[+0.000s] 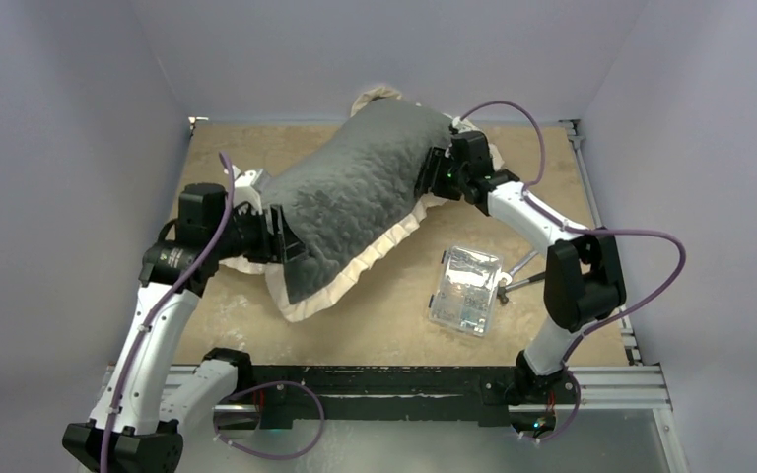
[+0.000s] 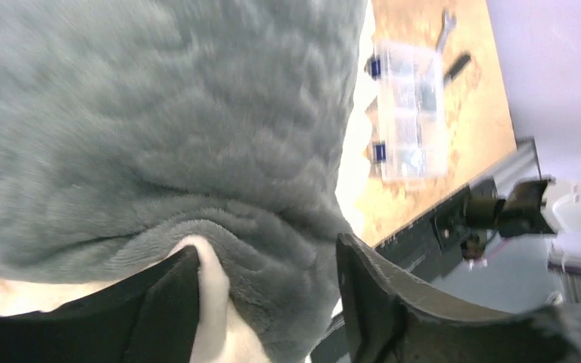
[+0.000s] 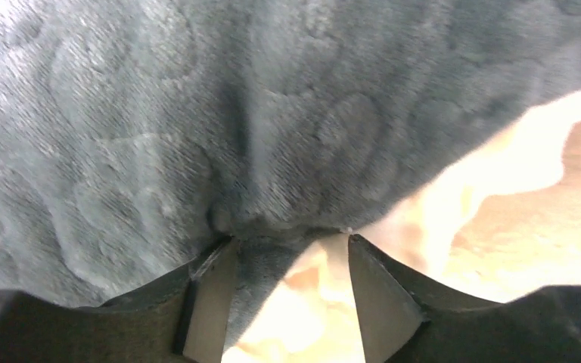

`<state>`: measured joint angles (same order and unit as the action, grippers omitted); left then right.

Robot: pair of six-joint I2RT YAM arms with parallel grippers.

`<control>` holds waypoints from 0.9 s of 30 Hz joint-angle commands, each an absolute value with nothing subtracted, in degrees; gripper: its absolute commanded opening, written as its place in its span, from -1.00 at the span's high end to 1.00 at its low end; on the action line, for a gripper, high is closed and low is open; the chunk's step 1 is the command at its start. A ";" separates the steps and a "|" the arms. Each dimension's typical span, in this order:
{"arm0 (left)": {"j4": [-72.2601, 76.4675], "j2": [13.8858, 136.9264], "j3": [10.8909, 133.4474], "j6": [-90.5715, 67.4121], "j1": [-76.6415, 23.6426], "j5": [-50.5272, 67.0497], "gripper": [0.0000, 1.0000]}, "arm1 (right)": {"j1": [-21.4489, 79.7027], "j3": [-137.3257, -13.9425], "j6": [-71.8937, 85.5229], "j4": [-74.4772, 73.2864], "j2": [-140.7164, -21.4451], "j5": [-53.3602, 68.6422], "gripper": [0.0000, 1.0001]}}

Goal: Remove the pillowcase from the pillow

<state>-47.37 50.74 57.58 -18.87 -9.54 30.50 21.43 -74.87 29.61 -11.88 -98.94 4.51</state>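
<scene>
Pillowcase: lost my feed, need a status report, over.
Left gripper open, right gripper open, both astride pillowcase folds. Case plump, not off. Plastic box aside, nothing blocking.

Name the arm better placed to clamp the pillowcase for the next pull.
Probably the left. A thick fold of the pillowcase fills the gap between the open left fingers, so closing should catch it. The right fingers have only a thin tuck between them, with room beside it.

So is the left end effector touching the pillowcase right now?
Touching. The left wrist view shows the pillowcase plush bulging between the spread fingers of the left end effector and lying against one finger's inner face.
</scene>
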 commanded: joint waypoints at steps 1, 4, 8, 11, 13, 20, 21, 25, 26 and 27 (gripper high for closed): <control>-46.66 53.40 70.74 -18.27 -9.67 21.19 -0.27 | 16.56 -71.16 32.34 -12.90 -91.71 7.53 -0.30; -46.15 56.36 75.95 -19.07 -9.67 17.18 -0.42 | 12.60 -67.44 33.98 -12.51 -88.06 10.83 -0.55; -43.32 61.27 80.60 -19.80 -9.67 14.65 -0.51 | 11.13 -64.35 34.16 -13.04 -84.16 11.33 -0.96; -41.06 66.07 82.47 -20.05 -9.67 13.18 -0.52 | 11.09 -61.31 36.19 -12.53 -82.36 13.24 -0.98; -38.61 69.18 82.62 -20.43 -9.67 12.00 -0.53 | 11.08 -58.08 38.79 -10.65 -81.00 14.94 -0.98; -33.77 82.09 84.71 -19.11 -9.67 10.23 -0.53 | 11.10 -46.94 47.14 2.82 -78.81 21.51 -0.98; -33.54 83.90 85.09 -18.74 -9.71 10.28 -0.53 | 11.10 -45.79 48.14 4.61 -79.37 22.53 -0.98; -32.46 89.79 84.63 -17.79 -9.67 10.07 -0.51 | 11.16 -43.19 51.10 11.20 -82.24 25.87 -0.98; -32.25 90.81 83.92 -17.80 -9.67 10.03 -0.51 | 11.27 -42.75 51.79 13.13 -82.91 26.34 -0.98; -32.19 91.73 83.22 -17.98 -9.68 10.21 -0.50 | 11.42 -42.38 52.45 14.89 -83.53 26.52 -0.98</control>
